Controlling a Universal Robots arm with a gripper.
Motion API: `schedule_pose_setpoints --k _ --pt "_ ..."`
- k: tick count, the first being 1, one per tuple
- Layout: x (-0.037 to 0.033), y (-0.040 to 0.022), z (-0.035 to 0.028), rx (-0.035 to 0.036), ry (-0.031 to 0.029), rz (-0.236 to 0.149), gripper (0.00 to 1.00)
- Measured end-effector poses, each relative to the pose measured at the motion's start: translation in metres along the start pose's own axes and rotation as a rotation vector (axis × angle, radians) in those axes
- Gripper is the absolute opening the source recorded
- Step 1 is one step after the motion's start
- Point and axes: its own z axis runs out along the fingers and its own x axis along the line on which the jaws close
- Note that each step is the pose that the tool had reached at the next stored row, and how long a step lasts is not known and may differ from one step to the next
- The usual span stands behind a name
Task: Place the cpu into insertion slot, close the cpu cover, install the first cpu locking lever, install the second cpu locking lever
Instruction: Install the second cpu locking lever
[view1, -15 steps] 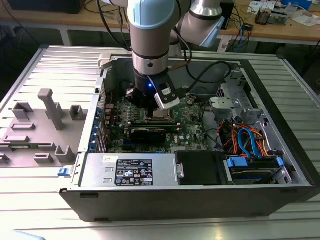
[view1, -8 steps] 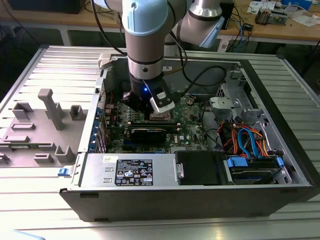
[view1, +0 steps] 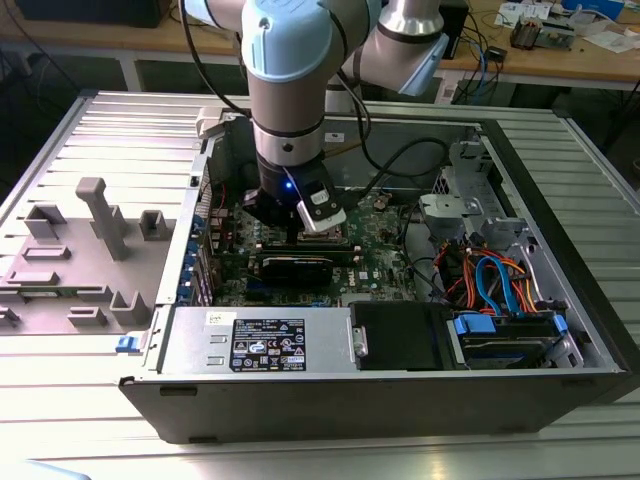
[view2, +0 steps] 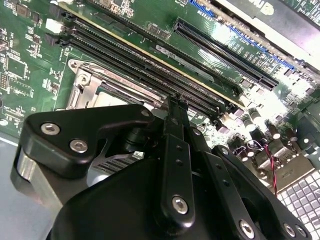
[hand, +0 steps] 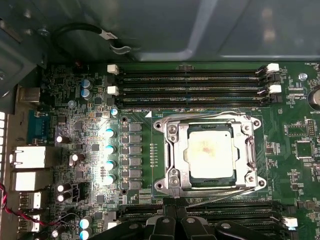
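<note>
While my arm (view1: 290, 90) hangs down into the open PC case (view1: 560, 300), my gripper (view2: 175, 107) sits low over the motherboard (hand: 90, 135), right at the edge of the socket area. In the second wrist view the two black fingers (view2: 172, 150) look pressed together, tips meeting w/ no gap and nothing between them, so I call my pincer clenched and empty.

Task stuff, first wrist view: the cpu (hand: 209, 152) lies flat in the insertion slot (hand: 210, 181), silver-grey top up, w/ a faint brownish smudge in the middle. The cpu cover (hand: 177, 150) is down around it, the chip showing thru the square cut-out. A thin wire lever (hand: 252, 152) runs along one side of the frame; another thin rod (hand: 220, 198) crosses the frame edge nearest my fingers at a slight slant. Can't tell if either is hooked under its catch.

My fingertips (hand: 172, 220) show just beside that near edge of the frame, between it and a bank of memory slots (hand: 225, 207). Another bank of memory slots (hand: 190, 87) lies on the far side of the socket, white latches at the ends.

Exterior view: a black card (view1: 295, 265) sits just below my wrist, the power supply (view1: 260, 340) along the case's front wall, blue and orange cables (view1: 495, 280) toward the exterior view's right. A grey fixture tray (view1: 70, 260) is outside the case on the exterior view's left.
</note>
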Motion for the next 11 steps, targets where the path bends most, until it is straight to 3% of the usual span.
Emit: schedule_pose_setpoints --k 8,11 --pt "0.0022 -0.0005 0.0056 -0.0037 -0.0015 0.000 0.11" --pt "0.0033 -0.0006 0.0067 -0.0186 -0.0028 0.001 0.11"
